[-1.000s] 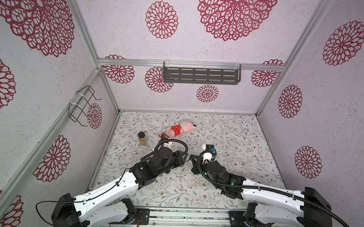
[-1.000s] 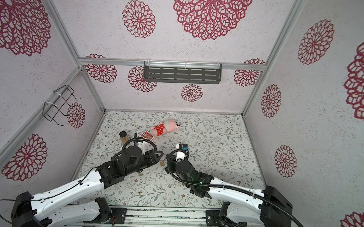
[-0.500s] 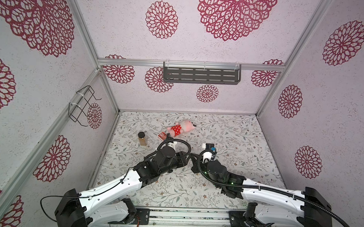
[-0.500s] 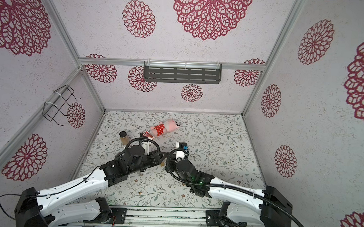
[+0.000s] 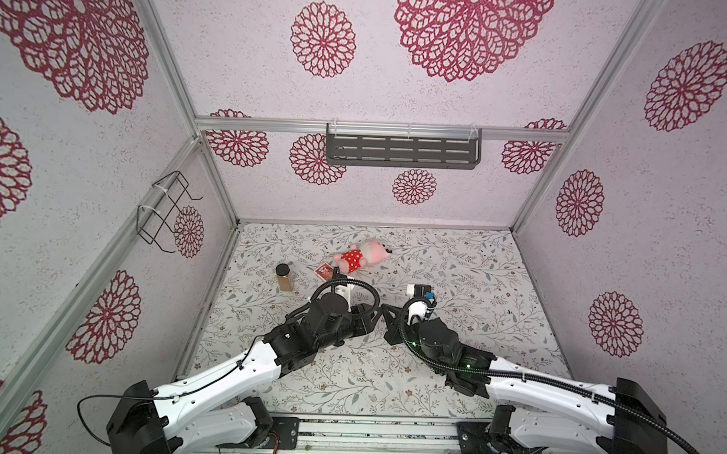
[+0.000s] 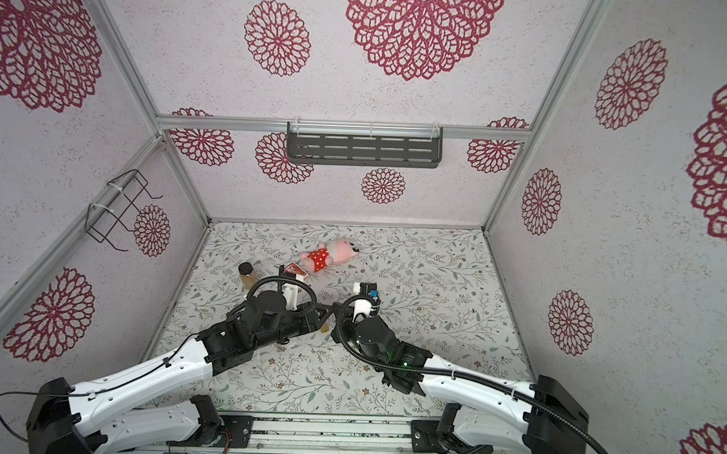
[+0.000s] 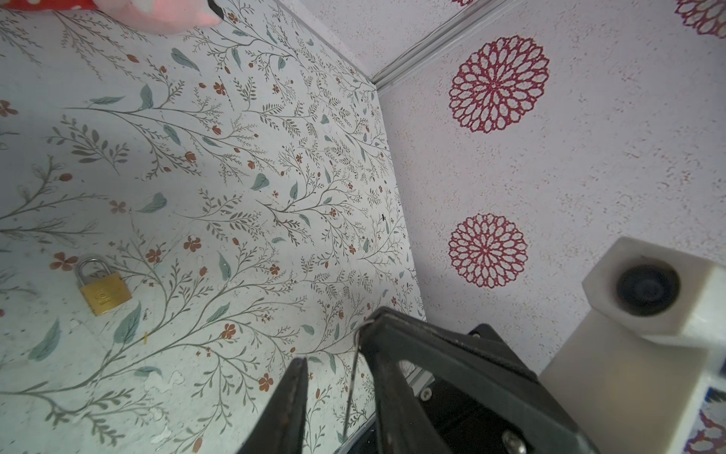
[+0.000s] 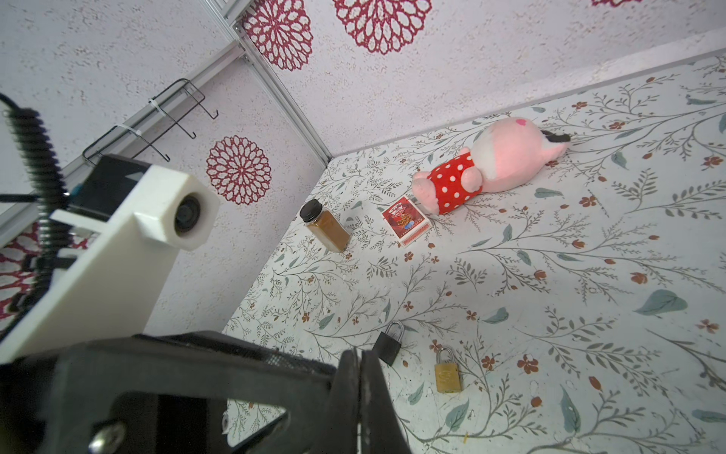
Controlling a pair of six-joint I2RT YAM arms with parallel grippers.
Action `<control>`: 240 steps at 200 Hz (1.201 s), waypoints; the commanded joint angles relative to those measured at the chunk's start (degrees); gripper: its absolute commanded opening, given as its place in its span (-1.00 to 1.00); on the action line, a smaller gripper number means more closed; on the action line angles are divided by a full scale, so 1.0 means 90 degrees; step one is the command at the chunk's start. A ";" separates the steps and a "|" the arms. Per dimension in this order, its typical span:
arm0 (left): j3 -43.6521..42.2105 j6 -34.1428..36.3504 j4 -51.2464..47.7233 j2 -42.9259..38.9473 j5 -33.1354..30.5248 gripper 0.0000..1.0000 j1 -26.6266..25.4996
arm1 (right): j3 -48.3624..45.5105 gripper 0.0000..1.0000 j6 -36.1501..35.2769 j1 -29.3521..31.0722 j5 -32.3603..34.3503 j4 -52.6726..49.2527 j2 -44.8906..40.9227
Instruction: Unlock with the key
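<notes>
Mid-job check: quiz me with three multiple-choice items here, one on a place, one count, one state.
1. Where does the red card box lie?
A. between the spice jar and the plush toy
B. on the wall shelf
C. in the wire basket

2. How many padlocks show in the right wrist view?
A. one
B. two
C. four

3. How does the right gripper stand?
A. wide open
B. shut
C. out of view

Answers: 1 A, it sits between them; 2 B, a black padlock and a brass padlock; 3 B, its jaws meet with no gap.
</notes>
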 commanded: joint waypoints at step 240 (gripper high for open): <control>-0.0024 0.1983 0.0281 0.0250 -0.0532 -1.00 -0.0049 | 0.0362 -1.00 0.0210 -0.0694 -0.1273 -0.0378 -0.0591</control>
